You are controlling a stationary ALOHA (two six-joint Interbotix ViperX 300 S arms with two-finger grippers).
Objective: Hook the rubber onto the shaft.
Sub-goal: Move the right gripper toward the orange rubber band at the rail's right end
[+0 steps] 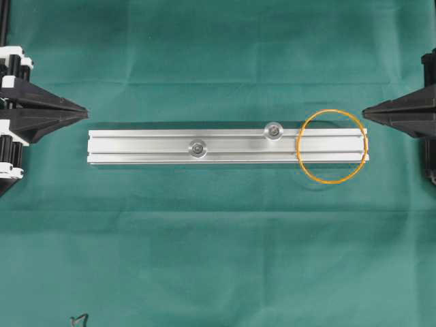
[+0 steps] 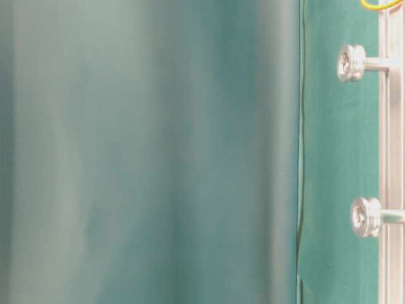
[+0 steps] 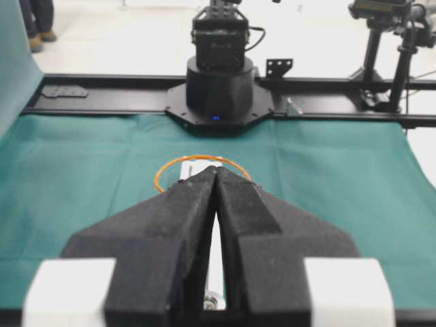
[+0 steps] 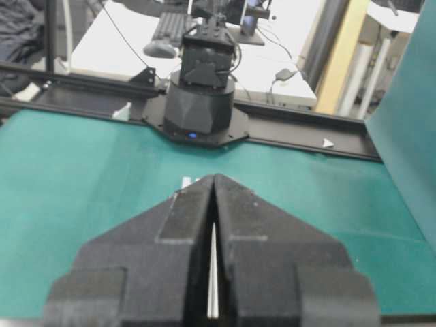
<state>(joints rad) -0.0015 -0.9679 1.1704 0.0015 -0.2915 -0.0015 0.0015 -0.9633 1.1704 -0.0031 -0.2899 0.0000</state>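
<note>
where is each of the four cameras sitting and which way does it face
Overhead: above, looking straight down on the aluminium rail, rubber band and both closed grippers, left gripper, right gripper.
Table-level: low and turned sideways; shows two shafts, no robot part.
Left wrist: behind its shut fingers, facing the opposite arm's base.
Right wrist: the mirror view past its shut fingers.
Shared: overhead, table-level and left wrist all show the rubber band.

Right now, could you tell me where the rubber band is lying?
In the overhead view the rubber band lies draped over the right end of the aluminium rail, near the right gripper.
</note>
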